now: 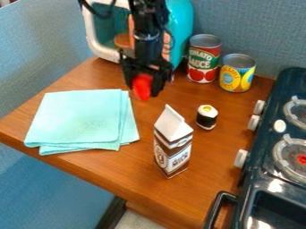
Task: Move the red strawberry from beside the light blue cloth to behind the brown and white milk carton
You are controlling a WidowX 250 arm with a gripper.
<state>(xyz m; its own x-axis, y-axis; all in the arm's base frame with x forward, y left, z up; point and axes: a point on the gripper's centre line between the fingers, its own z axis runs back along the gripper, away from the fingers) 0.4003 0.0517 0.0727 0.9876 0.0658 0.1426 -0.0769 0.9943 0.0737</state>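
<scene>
Looks like a play kitchen set up in an office or lab cubicle tbh. There's a toy stove [293,174] right of the milk carton [172,150], with little knobs and burners, plus toy-looking cans [204,60] behind the carton on a wood-look tabletop [119,167]. Beyond that it's fabric-covered partition panels [251,29], the kind you get around desks.

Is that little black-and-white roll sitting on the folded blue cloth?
No, the roll sits on the brown wooden surface.

The cloth [81,117] lies left of the carton [173,145].
</scene>
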